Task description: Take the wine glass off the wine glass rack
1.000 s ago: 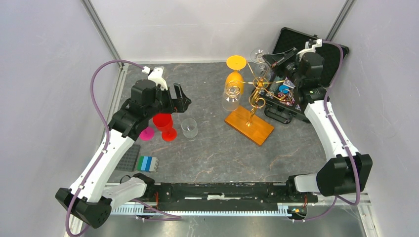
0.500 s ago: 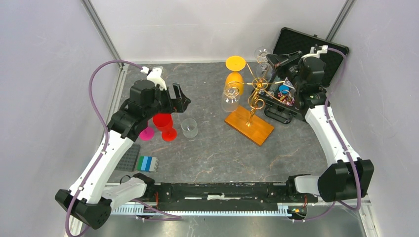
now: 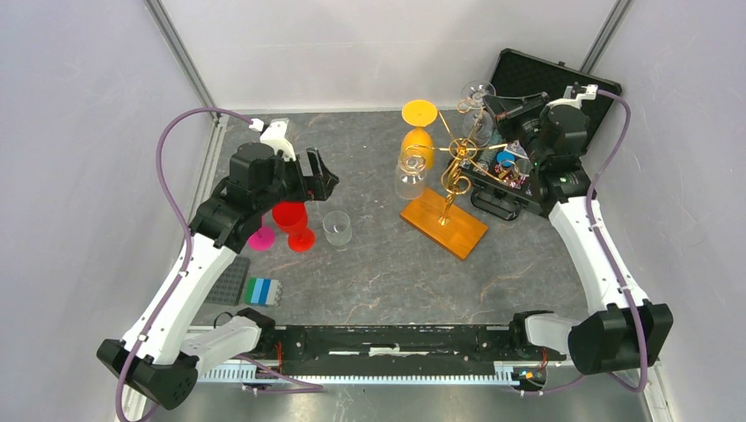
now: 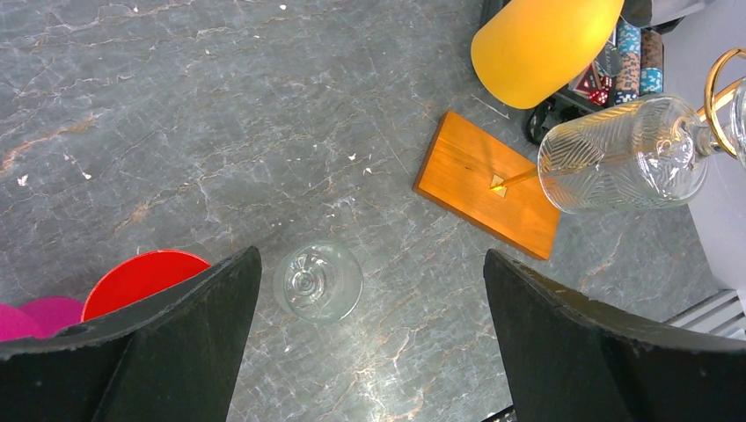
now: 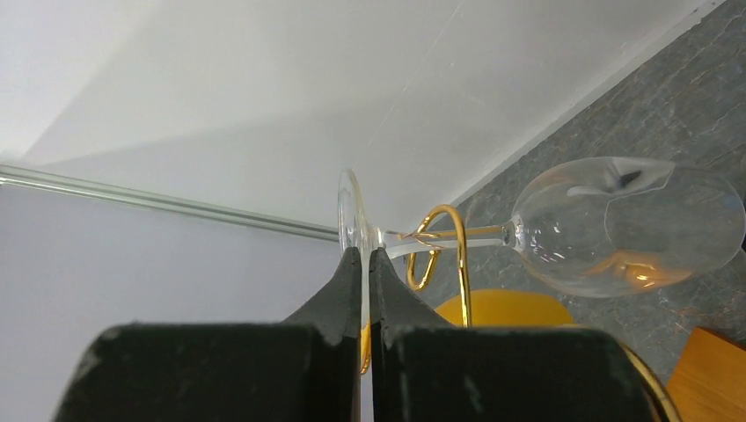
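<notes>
The gold wire wine glass rack [image 3: 457,165] stands on its orange-brown wooden base [image 3: 442,222]. My right gripper [image 3: 498,105] is shut on the flat foot of a clear wine glass [image 3: 476,123] at the rack's back arm. In the right wrist view the gripper [image 5: 363,253] pinches the foot edge-on. The glass's bowl [image 5: 629,224] lies sideways, its stem at a gold loop [image 5: 444,246]. An orange glass [image 3: 420,132] and a patterned clear glass [image 3: 411,171] hang on the rack's left. My left gripper [image 3: 321,176] is open and empty, also in the left wrist view [image 4: 369,264].
A clear glass [image 3: 337,229], a red glass [image 3: 295,220] and a pink one [image 3: 260,237] stand under the left gripper. An open black case [image 3: 545,88] with small items lies behind the rack. A grey plate [image 3: 230,280] and a blue-green block [image 3: 262,290] lie front left.
My right gripper has moved right and back with the clear wine glass's foot in it, drawing the glass outward along the rack arm. The left arm has not moved.
</notes>
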Controlling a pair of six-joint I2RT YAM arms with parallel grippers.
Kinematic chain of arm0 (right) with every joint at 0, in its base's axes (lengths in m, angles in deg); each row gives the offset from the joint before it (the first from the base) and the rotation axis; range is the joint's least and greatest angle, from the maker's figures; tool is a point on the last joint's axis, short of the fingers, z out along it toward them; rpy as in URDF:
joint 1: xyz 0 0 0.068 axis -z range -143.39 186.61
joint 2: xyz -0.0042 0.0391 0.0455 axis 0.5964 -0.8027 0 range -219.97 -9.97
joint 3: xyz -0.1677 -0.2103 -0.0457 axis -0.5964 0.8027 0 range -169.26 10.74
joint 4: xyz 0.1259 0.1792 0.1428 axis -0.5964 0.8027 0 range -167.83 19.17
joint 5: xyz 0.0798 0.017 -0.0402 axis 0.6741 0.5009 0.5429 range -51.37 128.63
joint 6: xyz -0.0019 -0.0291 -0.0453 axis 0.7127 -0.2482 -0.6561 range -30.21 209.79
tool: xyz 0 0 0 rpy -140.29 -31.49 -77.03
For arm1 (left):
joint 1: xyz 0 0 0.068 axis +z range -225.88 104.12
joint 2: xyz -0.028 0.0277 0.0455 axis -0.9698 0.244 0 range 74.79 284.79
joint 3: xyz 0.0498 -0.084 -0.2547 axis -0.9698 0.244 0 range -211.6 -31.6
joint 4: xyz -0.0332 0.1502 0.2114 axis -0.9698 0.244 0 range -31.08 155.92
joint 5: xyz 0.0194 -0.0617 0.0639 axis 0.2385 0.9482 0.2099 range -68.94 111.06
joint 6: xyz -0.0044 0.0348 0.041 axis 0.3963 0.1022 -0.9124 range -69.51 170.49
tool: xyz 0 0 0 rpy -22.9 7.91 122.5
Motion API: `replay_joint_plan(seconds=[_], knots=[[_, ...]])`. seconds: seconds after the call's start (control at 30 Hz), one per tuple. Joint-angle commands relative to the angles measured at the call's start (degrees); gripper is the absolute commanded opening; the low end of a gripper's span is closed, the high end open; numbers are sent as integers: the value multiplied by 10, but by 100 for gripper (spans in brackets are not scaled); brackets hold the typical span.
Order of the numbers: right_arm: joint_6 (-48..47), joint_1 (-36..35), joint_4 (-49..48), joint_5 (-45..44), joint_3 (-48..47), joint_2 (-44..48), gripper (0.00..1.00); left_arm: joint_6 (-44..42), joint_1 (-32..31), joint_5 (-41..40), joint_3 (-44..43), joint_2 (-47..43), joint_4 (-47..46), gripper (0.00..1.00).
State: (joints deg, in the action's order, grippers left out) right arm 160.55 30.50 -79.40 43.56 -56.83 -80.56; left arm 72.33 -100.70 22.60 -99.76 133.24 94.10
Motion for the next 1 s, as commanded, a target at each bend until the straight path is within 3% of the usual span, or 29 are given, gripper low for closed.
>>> replay_joint_plan(seconds=[0.0,0.37,0.63,0.97], knots=[[20,1,-31,22,2,35,0,0,3,-3,0,-11,-14,100],[45,-7,-43,67,22,57,0,4,4,4,0,-12,-18,100],[81,-14,-115,131,38,25,0,2,5,4,1,-18,-17,100],[74,-31,-220,144,27,-25,0,3,5,7,0,-23,-17,100]])
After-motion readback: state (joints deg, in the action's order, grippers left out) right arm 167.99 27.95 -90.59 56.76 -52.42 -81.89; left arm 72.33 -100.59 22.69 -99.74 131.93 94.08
